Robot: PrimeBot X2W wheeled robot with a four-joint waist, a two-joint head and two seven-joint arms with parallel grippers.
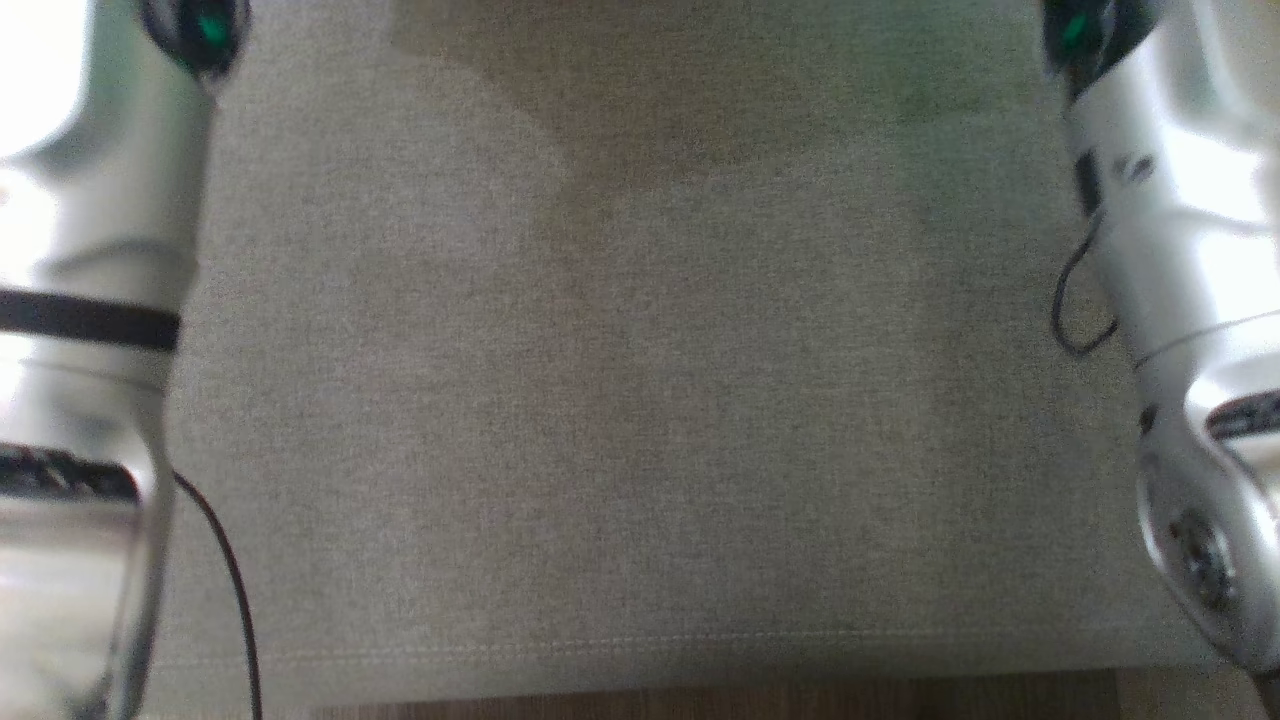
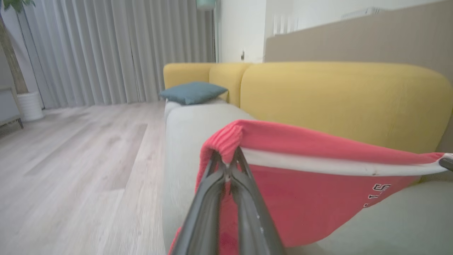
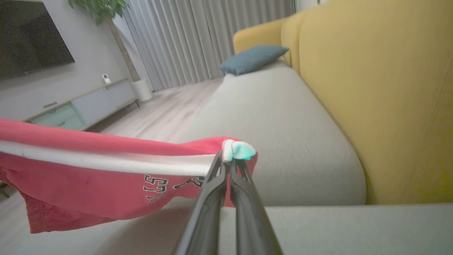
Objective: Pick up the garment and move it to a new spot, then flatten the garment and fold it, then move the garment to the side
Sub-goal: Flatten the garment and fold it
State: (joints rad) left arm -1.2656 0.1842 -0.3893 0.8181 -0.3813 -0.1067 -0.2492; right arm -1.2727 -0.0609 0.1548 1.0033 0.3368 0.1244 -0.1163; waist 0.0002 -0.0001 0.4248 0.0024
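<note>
The garment (image 2: 304, 198) is red with a white band and dark lettering, stretched taut in the air above the grey sofa seat (image 2: 198, 120). My left gripper (image 2: 228, 164) is shut on one ribbed corner of it. In the right wrist view the garment (image 3: 88, 184) runs off to the left, and my right gripper (image 3: 228, 159) is shut on its other corner, where the white band's end is bunched up. The far tip of the other gripper peeks in at the left wrist view's right edge. In the head view the two pale forearms (image 1: 90, 300) flank the grey seat (image 1: 640, 400).
Yellow backrests (image 2: 339, 99) rise behind the grey seat. A blue-grey cushion (image 2: 193, 92) lies at the sofa's far end. Wooden floor (image 2: 70, 159), grey curtains, a potted plant (image 3: 106, 21) and a low TV cabinet (image 3: 81, 102) lie beyond the seat's front edge (image 1: 640, 650).
</note>
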